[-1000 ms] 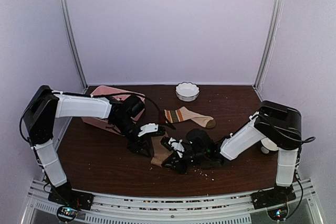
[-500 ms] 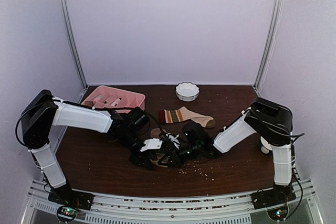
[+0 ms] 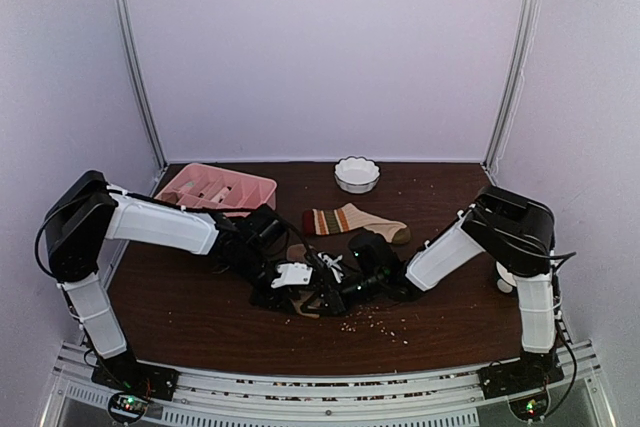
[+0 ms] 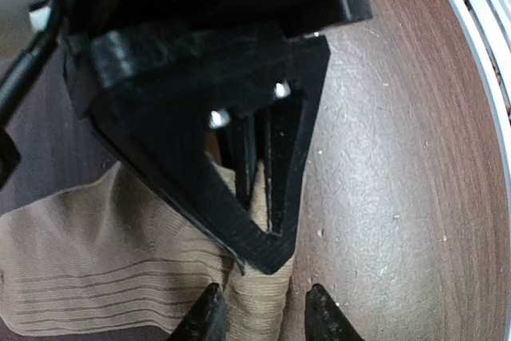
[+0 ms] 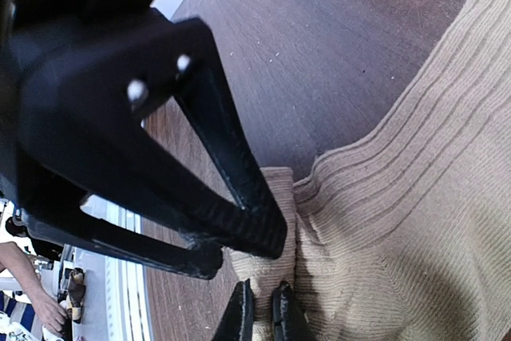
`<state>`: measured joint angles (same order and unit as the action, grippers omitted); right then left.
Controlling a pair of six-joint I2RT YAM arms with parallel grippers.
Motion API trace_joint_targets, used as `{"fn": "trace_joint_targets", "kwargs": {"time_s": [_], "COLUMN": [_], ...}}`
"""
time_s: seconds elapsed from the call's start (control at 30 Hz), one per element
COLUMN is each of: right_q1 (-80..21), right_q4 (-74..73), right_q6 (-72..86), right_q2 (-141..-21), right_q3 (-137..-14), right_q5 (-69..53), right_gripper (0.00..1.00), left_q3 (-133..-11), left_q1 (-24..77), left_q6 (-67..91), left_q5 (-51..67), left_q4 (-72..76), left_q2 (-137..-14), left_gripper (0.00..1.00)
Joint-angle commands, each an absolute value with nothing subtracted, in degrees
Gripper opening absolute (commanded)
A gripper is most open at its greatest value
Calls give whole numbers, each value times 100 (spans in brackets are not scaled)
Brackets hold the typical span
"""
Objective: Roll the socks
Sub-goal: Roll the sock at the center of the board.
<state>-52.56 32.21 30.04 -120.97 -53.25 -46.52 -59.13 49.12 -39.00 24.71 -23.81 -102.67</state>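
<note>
The tan ribbed sock point(image 3: 296, 251) lies at the table's middle front, mostly hidden under both grippers. My right gripper point(image 5: 262, 315) is shut on a raised fold of it point(image 5: 399, 221). My left gripper point(image 4: 263, 319) is open, its fingertips point(image 4: 209, 313) on either side of the same fold of the tan sock point(image 4: 96, 261), just beside the right gripper's fingers point(image 4: 281, 173). In the top view the left gripper point(image 3: 283, 295) and right gripper point(image 3: 318, 297) meet tip to tip. The striped sock point(image 3: 355, 220) lies flat behind them, untouched.
A pink compartment tray point(image 3: 215, 187) stands at the back left and a white scalloped bowl point(image 3: 357, 173) at the back middle. Small crumbs point(image 3: 380, 322) lie scattered in front of the right arm. A white object point(image 3: 505, 282) sits by the right edge.
The left arm has swung forward off the pink tray, and both grippers have closed in on the tan sock, bunching it up. Little has moved in the last half second.
</note>
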Motion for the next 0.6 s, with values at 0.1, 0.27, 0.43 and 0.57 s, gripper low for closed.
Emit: {"fn": "trace_joint_targets", "kwargs": {"time_s": [0.1, 0.27, 0.43, 0.57], "right_q1": [-5237, -5236, -5238, -5245], "right_q4": [1581, 1672, 2135, 2830], "right_q6": [3285, 3340, 3462, 3464], "right_q2": [-12819, -12768, -12437, -11981], "right_q3": [-4842, -4724, -4393, -3906], "right_q5": [-4300, -4318, -4164, -3925], "right_gripper": [0, 3, 26, 47], "left_q3": [-5834, -6003, -6261, -6654], "left_q1": [4983, 4983, 4922, 4664], "left_q6": [-3973, -3921, -3782, -3529], "left_q5": [2633, 2518, 2621, 3080], "left_q4": [-2471, -2573, -2876, -3364], "left_q2": [-10397, -10659, -10938, -11293], "left_gripper": [29, 12, 0, 0]}}
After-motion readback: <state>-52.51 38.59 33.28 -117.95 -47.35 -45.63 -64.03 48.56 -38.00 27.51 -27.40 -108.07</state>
